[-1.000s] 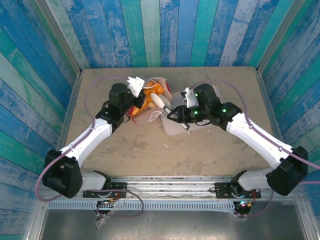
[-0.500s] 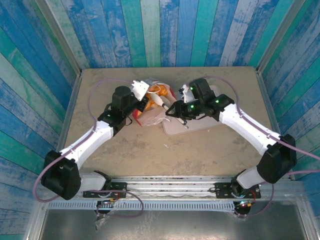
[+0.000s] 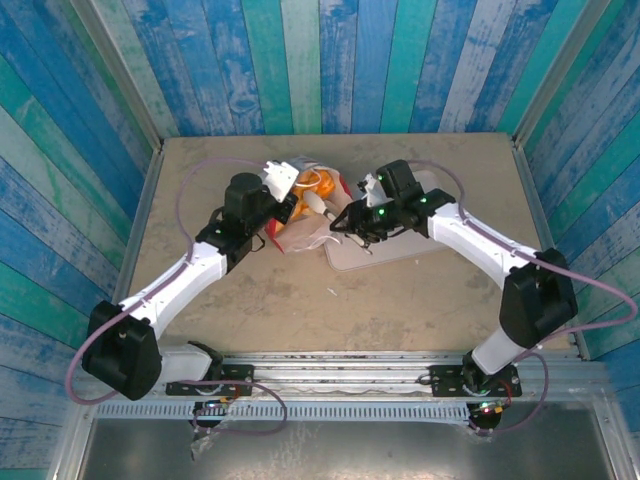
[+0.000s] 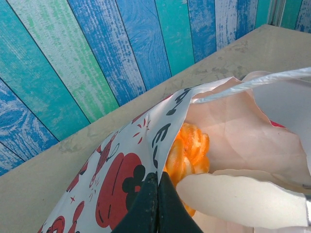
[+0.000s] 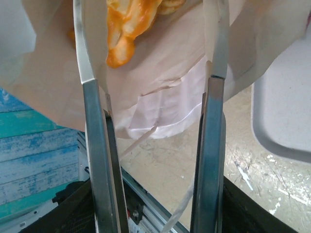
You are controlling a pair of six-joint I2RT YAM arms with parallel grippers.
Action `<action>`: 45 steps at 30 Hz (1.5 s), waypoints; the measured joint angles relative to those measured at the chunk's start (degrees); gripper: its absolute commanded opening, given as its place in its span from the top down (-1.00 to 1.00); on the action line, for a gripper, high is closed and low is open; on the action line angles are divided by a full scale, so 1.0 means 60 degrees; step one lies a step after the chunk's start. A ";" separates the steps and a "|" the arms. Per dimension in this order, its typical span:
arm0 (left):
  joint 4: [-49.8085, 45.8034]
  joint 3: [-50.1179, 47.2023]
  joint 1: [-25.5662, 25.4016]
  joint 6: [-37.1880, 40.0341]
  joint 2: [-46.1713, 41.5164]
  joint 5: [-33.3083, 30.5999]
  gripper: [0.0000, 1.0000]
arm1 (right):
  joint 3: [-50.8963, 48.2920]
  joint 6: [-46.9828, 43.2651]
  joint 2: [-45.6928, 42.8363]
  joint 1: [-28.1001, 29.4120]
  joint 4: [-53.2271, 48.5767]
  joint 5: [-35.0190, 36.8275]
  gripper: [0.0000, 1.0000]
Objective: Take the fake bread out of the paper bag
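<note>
Spreading beneath both arms, the scuffed beige table (image 3: 300,310) is boxed in by plank walls (image 3: 300,60) painted in weathered blues and greens. The left gripper (image 4: 156,206) has its 2 dark jaws pressed together on the rim of the paper bag (image 4: 116,165), creased white paper with red apple prints and black lettering. Just beyond those jaws, inside the bag's mouth, sits the fake bread (image 4: 187,150), ridged and golden-orange. The right gripper (image 5: 151,19) holds tongs with their 2 long metal jaws spread, pinching nothing, the bread ahead between them. A smooth pale tray (image 5: 286,111) lies just outside 1 jaw.
</note>
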 measured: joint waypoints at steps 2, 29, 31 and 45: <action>0.0000 0.0000 0.0000 0.0000 0.0000 0.0015 1.00 | -0.0025 0.0102 0.0080 -0.0004 0.0189 -0.0124 -0.12; 0.0000 -0.0011 -0.0033 0.0000 0.0000 0.0033 1.00 | 0.0208 0.0342 0.1045 0.0025 0.1257 -0.0550 0.23; 0.0004 -0.0011 -0.0033 -0.0007 0.0000 0.0018 1.00 | 0.0222 0.0321 0.1042 0.0058 0.1260 -0.0532 0.25; 0.0288 -0.0007 -0.0036 -0.0339 0.0004 -0.0590 1.00 | -0.0142 0.0251 -0.0073 0.0321 0.1009 0.0178 0.47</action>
